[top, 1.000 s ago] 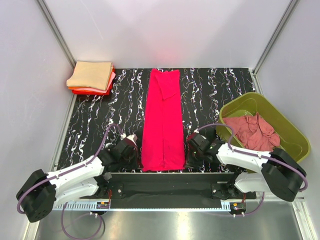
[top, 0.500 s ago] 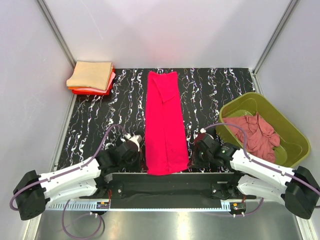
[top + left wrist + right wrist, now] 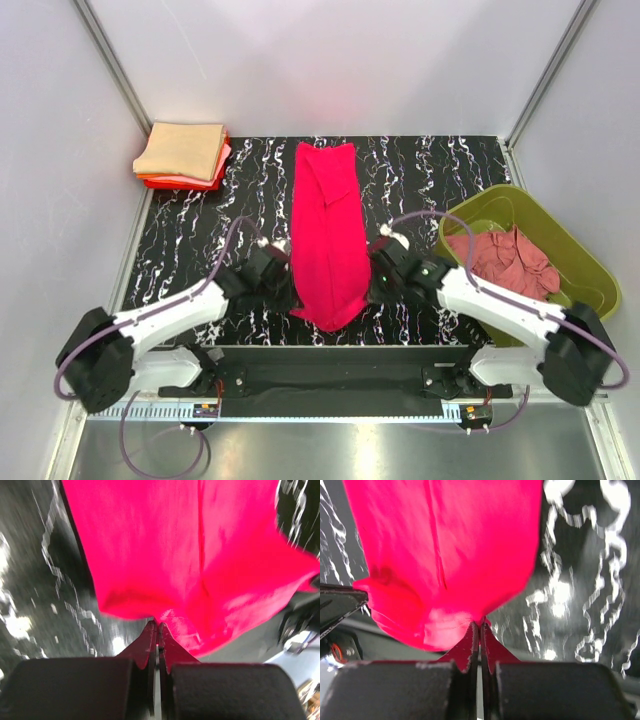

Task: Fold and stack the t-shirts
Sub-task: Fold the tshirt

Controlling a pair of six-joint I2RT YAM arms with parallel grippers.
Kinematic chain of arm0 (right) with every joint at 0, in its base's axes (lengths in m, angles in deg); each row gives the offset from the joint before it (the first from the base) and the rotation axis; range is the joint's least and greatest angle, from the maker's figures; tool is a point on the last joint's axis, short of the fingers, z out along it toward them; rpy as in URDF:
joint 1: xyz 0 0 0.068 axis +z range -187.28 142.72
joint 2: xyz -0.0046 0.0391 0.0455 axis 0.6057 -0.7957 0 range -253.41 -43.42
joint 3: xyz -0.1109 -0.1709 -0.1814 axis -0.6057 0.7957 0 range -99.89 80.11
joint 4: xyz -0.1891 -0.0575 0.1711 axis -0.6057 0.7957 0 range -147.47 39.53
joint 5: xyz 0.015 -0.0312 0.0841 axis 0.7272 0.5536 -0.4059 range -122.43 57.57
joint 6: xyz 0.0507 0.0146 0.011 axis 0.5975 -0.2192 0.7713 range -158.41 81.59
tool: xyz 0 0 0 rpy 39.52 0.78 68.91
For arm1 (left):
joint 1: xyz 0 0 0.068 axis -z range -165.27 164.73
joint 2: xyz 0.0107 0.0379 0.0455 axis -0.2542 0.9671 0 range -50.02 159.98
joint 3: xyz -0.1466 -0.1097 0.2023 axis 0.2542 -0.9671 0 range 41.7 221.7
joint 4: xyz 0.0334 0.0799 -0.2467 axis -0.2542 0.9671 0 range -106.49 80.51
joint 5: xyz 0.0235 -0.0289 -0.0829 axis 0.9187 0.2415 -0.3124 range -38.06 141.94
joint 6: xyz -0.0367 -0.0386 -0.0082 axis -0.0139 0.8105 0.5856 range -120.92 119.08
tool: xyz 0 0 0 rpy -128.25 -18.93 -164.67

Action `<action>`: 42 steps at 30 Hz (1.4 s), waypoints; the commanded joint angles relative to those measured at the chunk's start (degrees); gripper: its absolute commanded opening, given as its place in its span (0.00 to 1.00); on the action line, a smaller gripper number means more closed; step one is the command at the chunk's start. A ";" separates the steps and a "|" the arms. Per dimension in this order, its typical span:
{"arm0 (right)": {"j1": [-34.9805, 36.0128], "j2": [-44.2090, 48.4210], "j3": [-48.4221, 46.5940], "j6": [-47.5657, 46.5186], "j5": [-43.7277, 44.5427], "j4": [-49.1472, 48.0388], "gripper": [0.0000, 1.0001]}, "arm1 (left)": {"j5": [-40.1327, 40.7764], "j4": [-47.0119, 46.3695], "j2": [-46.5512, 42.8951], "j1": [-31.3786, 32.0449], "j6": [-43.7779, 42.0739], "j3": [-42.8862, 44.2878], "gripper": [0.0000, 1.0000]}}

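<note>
- From above, the crimson shirt (image 3: 325, 235) lies as a long narrow strip down the middle of the table (image 3: 430, 180); its far end is flat and its near end sags to a point between the two arms
- The wrist view of the left gripper (image 3: 158, 625) shows what the overhead view does not: the jaws are pressed together, with the shirt's near left edge pinched at their tips
- The right gripper (image 3: 480, 624) is likewise clamped on the near right edge, with the cloth bunched and drooping just past its tips
- In the overhead view both grippers are only dark shapes against the cloth's sides, so the pinch itself cannot be made out there
- Only the overhead view shows the folded shirts (image 3: 183, 155), stacked in the far left corner well apart from the arms, tan on top with pink and orange-red edges below
- It alone also shows the dusty rose shirt (image 3: 505, 262), crumpled inside the green tub (image 3: 590, 270) at the right edge
- Both wrist views are blurred and cut off the shirt's far end
- The number of shirts in the stack cannot be counted
</note>
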 commanded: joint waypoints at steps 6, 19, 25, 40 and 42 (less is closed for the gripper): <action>-5.15 -18.38 -16.56 -12.58 2.79 -3.13 0.00 | -6.32 -4.20 13.55 -10.81 -9.15 15.89 0.00; -15.52 -36.95 -38.97 -23.22 -1.96 -2.07 0.00 | -9.05 -2.26 33.51 -21.45 -15.48 38.82 0.00; -19.04 -42.84 -48.80 -26.82 -3.99 -0.41 0.00 | -10.02 -0.86 40.36 -24.97 -16.36 47.35 0.00; -24.50 -60.51 -67.11 -29.38 -3.73 4.96 0.00 | -13.53 0.64 56.72 -31.04 -17.85 61.96 0.05; -24.93 -61.30 -68.60 -29.20 -3.55 5.49 0.01 | -13.62 0.64 57.59 -31.39 -17.85 63.01 0.08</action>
